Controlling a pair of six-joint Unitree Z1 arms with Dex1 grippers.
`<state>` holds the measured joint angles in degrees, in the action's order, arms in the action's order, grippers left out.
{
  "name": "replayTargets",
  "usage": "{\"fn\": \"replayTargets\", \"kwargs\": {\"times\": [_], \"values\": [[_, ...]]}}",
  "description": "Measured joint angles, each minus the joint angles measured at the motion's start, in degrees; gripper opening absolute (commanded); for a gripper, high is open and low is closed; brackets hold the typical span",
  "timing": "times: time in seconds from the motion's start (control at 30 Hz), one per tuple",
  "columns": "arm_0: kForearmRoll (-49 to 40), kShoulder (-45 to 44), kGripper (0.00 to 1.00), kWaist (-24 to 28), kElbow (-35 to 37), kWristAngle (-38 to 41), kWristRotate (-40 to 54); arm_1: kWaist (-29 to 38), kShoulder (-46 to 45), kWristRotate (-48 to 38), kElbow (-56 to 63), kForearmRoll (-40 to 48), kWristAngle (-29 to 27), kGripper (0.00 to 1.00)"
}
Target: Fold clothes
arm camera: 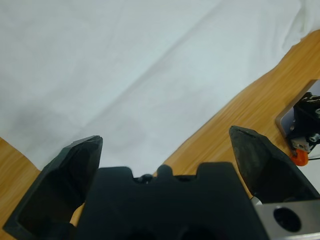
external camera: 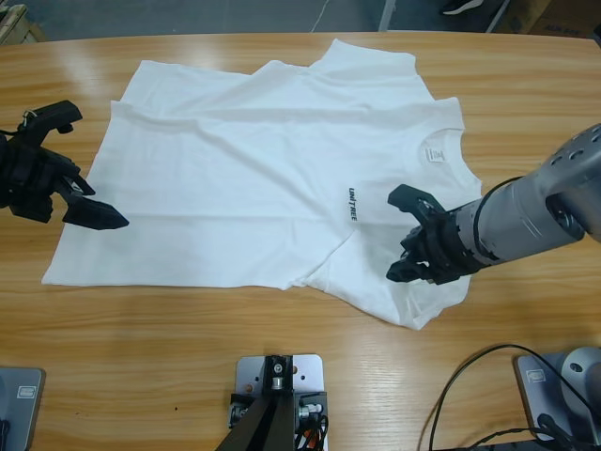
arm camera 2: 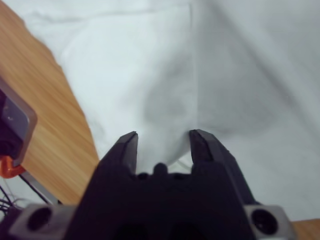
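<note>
The long light-brown wooden desk (external camera: pixel 282 338) with visible grain carries a plain white short-sleeved cotton T-shirt (external camera: pixel 244 178), spread nearly flat across its middle with its round collar toward the right side of the high view. One sleeve lies folded over near the far edge, and small dark chest lettering faces up beside the collar.

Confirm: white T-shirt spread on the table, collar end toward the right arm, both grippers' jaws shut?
Not quite. The T-shirt is spread on the table with its collar end toward the right gripper, but only the right gripper's jaws are shut, on a pinch of the shirt; the left gripper's are open. The left wrist view shows the gap, with nothing in it.
</note>
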<state>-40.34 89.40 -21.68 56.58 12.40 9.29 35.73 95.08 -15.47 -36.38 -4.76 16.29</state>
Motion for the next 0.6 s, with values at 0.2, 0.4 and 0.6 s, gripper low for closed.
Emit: {"fn": "replayTargets", "kwargs": {"times": [0.2, 0.4, 0.6], "values": [[0.69, 0.00, 1.000, 0.00, -0.70, 0.21, 0.00, 0.00, -2.11, -0.23, -0.07, -1.30, 1.94, 0.000], [1.71, 0.00, 1.000, -0.01, -1.89, 0.56, 0.00, 2.85, -9.96, -3.84, -0.56, -14.57, 8.41, 0.000], [3.13, 0.00, 1.000, -0.01, -2.24, 1.02, -0.41, 8.60, -13.38, -7.64, -0.56, -19.28, 18.55, 0.608]]}}
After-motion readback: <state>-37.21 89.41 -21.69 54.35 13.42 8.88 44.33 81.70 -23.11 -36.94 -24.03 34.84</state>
